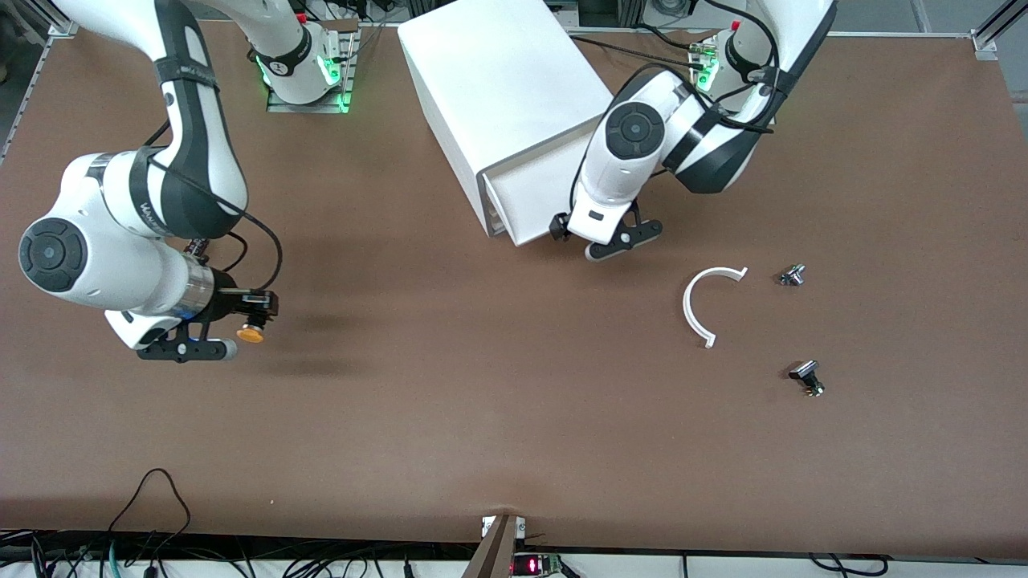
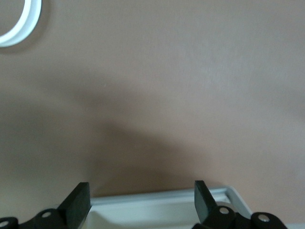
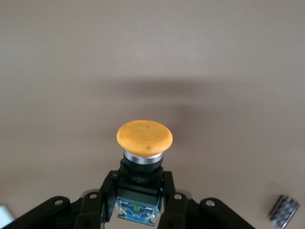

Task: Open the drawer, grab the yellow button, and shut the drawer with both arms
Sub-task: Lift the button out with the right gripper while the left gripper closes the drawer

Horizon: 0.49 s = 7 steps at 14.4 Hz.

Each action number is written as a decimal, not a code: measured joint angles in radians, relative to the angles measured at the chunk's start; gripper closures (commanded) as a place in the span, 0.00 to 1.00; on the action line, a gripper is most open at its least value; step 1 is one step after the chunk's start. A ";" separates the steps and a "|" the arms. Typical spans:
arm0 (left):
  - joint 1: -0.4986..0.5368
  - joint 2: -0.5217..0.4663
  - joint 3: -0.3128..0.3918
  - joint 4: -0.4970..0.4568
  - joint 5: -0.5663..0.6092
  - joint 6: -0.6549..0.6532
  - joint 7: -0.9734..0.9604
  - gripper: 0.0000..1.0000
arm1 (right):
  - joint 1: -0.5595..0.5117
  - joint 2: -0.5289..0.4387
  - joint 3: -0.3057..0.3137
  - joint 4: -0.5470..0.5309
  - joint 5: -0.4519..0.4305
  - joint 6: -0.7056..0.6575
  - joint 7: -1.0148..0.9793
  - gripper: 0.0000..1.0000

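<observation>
One orange-capped push button with a black-and-blue body (image 3: 143,157) sits clamped between the right gripper (image 1: 255,319) fingers, held over bare brown table (image 1: 482,417) at the right arm's end. The left gripper (image 2: 142,202), fingers spread wide, hovers at the white drawer (image 2: 157,210) rim, which its wrist view reveals. Two black-and-silver knobs (image 1: 792,275) and one white plastic arc (image 1: 703,305) lie nearby.

Two arms: the right arm (image 1: 185,120) and the left arm (image 1: 634,152). Two end effectors, the right end effector (image 3: 141,191) and the left end effector (image 2: 140,191). One button (image 1: 250,333). One cabinet (image 1: 498,104), with one drawer (image 2: 162,199) showing. One white curved strip (image 1: 692,309). Two knob parts, the first (image 1: 792,275) at about three o'clock from the strip, the second (image 1: 806,377) at about four. One counter (image 1: 482,417).
</observation>
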 measured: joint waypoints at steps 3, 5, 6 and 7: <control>-0.001 0.000 -0.044 -0.005 0.000 -0.031 -0.004 0.03 | 0.000 -0.017 -0.041 -0.174 0.000 0.157 -0.126 1.00; -0.001 0.000 -0.071 -0.011 0.000 -0.036 -0.013 0.03 | -0.003 -0.015 -0.052 -0.254 0.000 0.243 -0.176 1.00; -0.001 0.000 -0.083 -0.014 -0.002 -0.041 -0.024 0.02 | -0.007 -0.012 -0.054 -0.287 0.000 0.281 -0.199 1.00; -0.001 -0.001 -0.096 -0.016 -0.005 -0.047 -0.033 0.02 | -0.014 -0.008 -0.055 -0.317 0.000 0.316 -0.216 1.00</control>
